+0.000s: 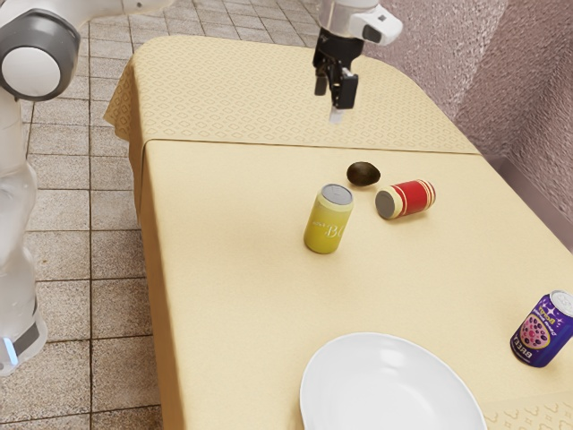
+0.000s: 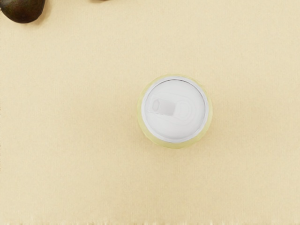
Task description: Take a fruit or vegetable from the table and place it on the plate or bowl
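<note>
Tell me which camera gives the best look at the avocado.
The exterior view. It shows the whole avocado lying on the table, beside the tipped red can and behind the upright yellow can. The wrist view catches a dark piece of it, cut by the picture's edge, off to one side of the yellow can's lid.
</note>
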Robot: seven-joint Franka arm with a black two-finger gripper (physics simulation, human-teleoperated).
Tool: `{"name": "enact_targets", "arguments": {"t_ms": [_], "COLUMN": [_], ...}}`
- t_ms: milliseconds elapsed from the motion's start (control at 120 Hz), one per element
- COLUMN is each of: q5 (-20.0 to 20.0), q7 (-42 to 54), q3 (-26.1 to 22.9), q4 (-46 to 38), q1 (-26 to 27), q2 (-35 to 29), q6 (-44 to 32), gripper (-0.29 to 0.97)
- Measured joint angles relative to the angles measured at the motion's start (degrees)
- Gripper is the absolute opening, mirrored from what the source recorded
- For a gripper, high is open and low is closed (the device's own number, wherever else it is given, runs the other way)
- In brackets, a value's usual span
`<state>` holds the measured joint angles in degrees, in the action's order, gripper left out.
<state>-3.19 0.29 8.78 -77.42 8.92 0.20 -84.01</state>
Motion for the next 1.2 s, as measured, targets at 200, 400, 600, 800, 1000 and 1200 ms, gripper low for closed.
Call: {"name": "enact_targets", "arguments": {"t_ms": [200, 400, 600, 800, 1000, 1200], "q5": [-0.5, 0.4, 0.7, 3.3, 5.0, 8.6], "q7": [0.2, 0.4, 0.4, 0.5, 0.5, -0.1], "q3": [0.2, 0.7, 6.4, 11.2, 10.9, 9.8], "q4": [0.2, 11.0, 14.0, 14.0, 14.2, 18.5], "q1": [-0.1, 0.0, 2.9, -14.1, -13.9, -15.1], "q2": [0.0, -0.4, 3.5, 11.9, 15.4, 29.1], "q6": [1.8, 5.0, 5.1, -1.4, -8.4, -18.6], "gripper": [0.68, 0.68, 0.68, 0.68, 0.68, 0.68]}}
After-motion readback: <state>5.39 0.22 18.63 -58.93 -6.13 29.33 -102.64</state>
